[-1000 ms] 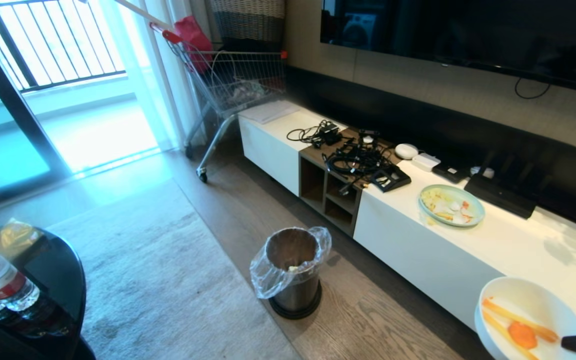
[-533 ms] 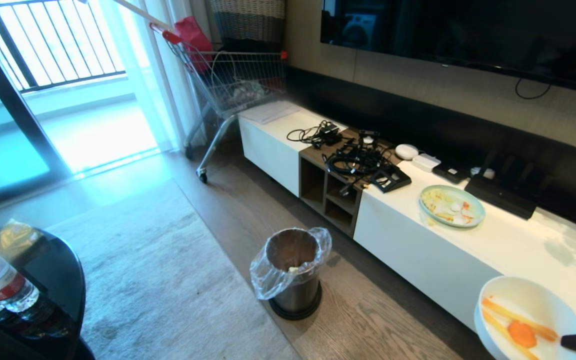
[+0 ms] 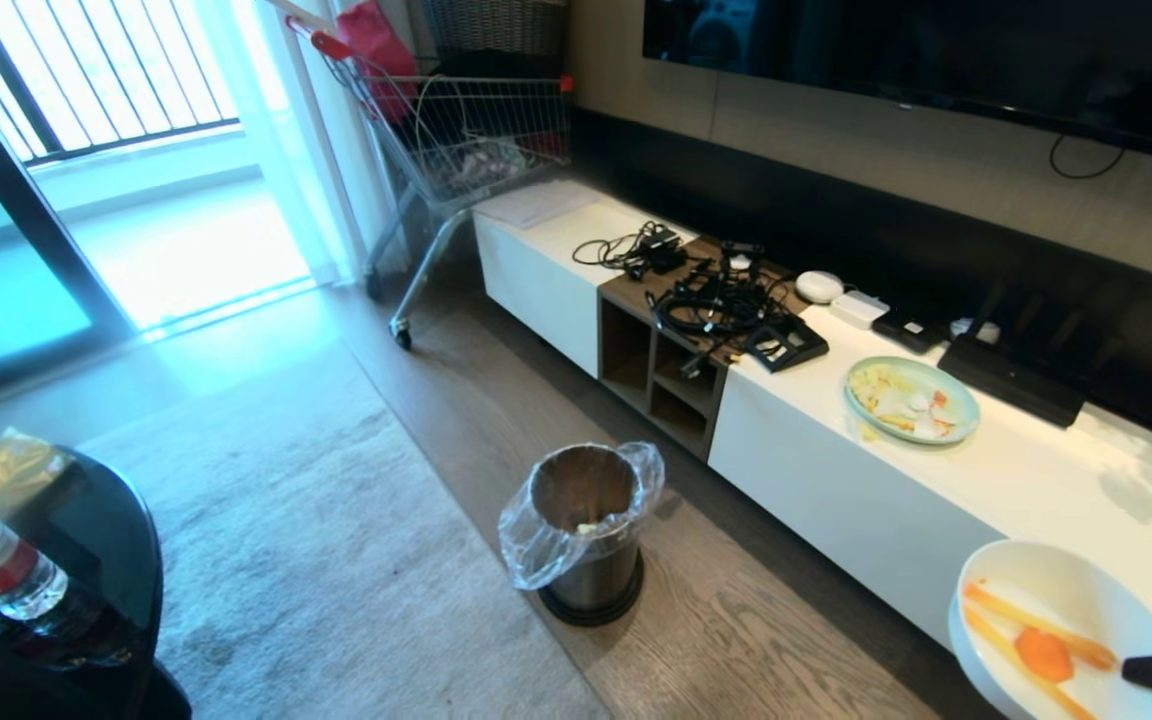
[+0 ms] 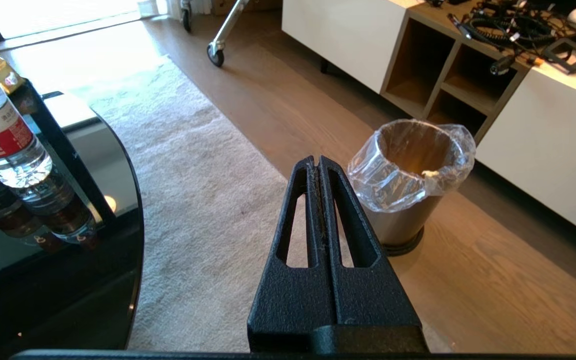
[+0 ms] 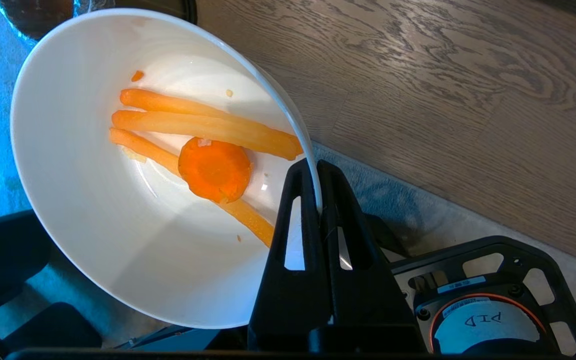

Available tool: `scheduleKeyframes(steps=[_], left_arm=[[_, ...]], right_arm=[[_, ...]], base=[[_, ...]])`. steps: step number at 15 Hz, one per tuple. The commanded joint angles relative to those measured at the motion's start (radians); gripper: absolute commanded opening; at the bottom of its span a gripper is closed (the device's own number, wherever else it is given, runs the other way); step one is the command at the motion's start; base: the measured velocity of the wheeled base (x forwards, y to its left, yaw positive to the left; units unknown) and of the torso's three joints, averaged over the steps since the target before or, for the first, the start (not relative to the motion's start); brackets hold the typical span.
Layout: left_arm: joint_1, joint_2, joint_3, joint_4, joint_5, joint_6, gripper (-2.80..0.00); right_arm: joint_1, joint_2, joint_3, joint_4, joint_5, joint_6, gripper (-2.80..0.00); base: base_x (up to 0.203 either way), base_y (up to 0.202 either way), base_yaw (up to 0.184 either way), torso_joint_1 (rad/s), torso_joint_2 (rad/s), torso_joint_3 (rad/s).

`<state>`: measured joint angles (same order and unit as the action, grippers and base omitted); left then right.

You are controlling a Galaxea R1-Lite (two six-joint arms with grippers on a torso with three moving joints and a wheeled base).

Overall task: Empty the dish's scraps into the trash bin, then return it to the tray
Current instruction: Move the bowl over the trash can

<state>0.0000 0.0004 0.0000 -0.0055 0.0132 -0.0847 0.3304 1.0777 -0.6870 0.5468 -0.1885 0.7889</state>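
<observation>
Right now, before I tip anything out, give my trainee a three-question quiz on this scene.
1. True or false: the dish has already been emptied.
2. Which pincer grips the dish: A) left pincer, B) right pincer, C) neither?
3. Fill in: the trash bin stands on the ____ in front of the white cabinet.

Key
1. False: the scraps, orange strips and a round slice, lie inside the dish.
2. B: it is clamped on the dish's rim; the left pincer is shut on nothing.
3. Floor: the bin is lined with a clear plastic bag.
</observation>
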Motion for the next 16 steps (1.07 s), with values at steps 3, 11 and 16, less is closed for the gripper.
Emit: scheduleKeyframes(steps=[3, 11, 16], left_arm=[[0.000, 0.000, 0.000, -0.001, 0.001, -0.001, -2.80], [0.000, 0.000, 0.000, -0.001, 0.001, -0.001, -2.80], [0.000, 0.000, 0.000, -0.001, 0.001, -0.001, -2.80]], right_arm=[[0.001, 0.007, -0.005, -0.003, -0.004, -0.025, -2.80], [0.027, 0.013, -0.072, -0.021, -0.048, -0.109, -2.80], [0.027, 0.022, -0.094, -0.042, -0.046, -0.143, -2.80]], base=[[0.000, 0.000, 0.000, 0.000, 0.00, -0.191], [0.000, 0.000, 0.000, 0.003, 0.00, -0.200], [0.000, 0.000, 0.000, 0.001, 0.00, -0.196]])
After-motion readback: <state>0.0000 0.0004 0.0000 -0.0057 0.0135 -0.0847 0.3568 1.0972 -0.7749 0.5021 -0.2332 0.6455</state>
